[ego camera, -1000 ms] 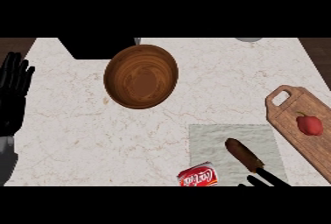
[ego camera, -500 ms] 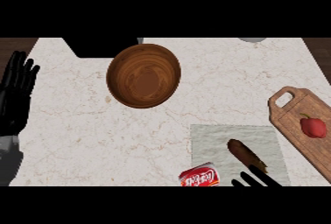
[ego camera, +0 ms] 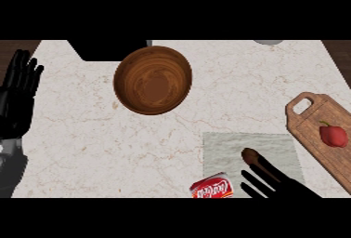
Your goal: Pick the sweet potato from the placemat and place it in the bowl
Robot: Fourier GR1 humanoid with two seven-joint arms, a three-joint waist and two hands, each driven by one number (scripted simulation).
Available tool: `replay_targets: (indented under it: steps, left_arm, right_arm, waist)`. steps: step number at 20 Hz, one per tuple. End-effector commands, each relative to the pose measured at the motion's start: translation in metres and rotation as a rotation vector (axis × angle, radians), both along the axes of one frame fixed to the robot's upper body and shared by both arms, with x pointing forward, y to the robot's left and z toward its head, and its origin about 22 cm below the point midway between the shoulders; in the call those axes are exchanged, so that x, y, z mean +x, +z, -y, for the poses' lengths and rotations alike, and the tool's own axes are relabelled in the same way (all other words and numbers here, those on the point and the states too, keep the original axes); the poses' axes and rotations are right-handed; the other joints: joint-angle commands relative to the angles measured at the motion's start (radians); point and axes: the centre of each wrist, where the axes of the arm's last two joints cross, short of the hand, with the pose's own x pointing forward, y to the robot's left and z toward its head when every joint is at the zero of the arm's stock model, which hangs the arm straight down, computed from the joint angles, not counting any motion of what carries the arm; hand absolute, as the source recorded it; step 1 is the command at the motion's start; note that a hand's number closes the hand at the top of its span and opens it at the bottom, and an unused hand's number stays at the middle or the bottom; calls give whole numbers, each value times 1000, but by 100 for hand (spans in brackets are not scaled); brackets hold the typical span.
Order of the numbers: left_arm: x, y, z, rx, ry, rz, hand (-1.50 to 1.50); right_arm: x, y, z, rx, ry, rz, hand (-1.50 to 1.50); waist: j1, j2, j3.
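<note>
sweet potato (ego camera: 250,155) on placemat (ego camera: 226,145)

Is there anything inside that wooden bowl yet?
Empty. The bowl shows only bare wood inside; the sweet potato lies on the placemat by the right hand.

Pale veined marble counter (ego camera: 89,139), dark wood floor (ego camera: 341,46) at upper corners, black block (ego camera: 109,50) at far edge

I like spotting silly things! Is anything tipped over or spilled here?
Only the red can looks odd: it seems to lie on its side, just off the placemat's near-left corner. Nothing looks spilled, and the bowl sits upright.
</note>
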Motion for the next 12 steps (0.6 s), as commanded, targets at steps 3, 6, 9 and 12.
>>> replay_targets:
  steps: [3,6,9,12]
  left_arm:
    - [-11,-10,3,1,-16,-6,0]
    - [-13,-12,-9,-7,0,9,0]
    - [10,-5,-5,-2,-1,3,0]
    - [-4,-1,-7,12,2,13,0]
  right_arm:
    - [22,-12,-1,20,25,-8,-150]
    - [15,-25,4,20,54,-39,-150]
    - [22,-32,5,22,79,-39,-150]
    - [38,-23,-20,14,71,-43,-150]
  waist:
    - [3,0,0]
    - [1,-1,0]
    - [-4,1,0]
    - [6,0,0]
